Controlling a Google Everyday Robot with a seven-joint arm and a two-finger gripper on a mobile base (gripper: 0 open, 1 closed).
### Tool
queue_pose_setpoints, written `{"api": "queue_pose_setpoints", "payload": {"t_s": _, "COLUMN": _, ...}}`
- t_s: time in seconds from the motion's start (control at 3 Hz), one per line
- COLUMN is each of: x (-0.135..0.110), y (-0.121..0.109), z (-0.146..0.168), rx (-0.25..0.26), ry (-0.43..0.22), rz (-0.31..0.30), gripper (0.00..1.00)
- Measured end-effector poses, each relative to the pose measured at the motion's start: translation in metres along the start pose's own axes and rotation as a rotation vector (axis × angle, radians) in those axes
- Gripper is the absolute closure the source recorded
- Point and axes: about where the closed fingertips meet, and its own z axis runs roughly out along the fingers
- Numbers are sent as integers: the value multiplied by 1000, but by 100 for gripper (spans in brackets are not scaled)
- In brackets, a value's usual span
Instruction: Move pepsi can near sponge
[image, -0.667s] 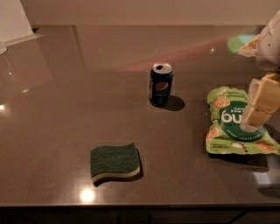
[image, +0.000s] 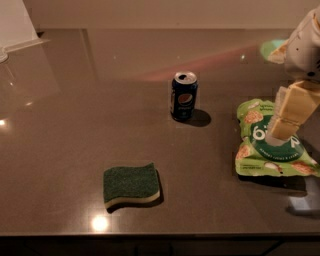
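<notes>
Camera view, the only one. Landmark: the pepsi can (image: 184, 96).

- Pepsi can stood upright on the dark countertop (image: 75, 125), long axis vertical, silver top up, logo facing the camera. Nothing touched it.
- Sponge (image: 131, 184) lay flat, green scrub side up, toward the camera from the can and somewhat to its left in the picture. Well apart from the can, with bare counter between them.
- Green snack bag (image: 270, 157) lay flat to the picture-right of the can and a little nearer the camera, apart from it.
- Gripper (image: 285, 122) hung at the picture-right edge, over the snack bag, pointing down and slightly toward the can. It held nothing. Its fingers were wide apart.

Key relation: the can lay to the picture-left of the gripper and a little farther from the camera. The bag sat below the gripper, not between it and the can. The sponge was on the can's far side from the gripper.

Judgement: the reach had not been made and the task was at its start. The coming move would call for travel leftward to the can, then a grasp across its upright body.
</notes>
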Motion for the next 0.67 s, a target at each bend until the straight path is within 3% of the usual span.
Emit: {"api": "queue_pose_setpoints", "payload": {"t_s": 0.67, "x": -18, "y": -34, "z": 33, "rx": 10, "ry": -54, "rz": 75, "gripper": 0}}
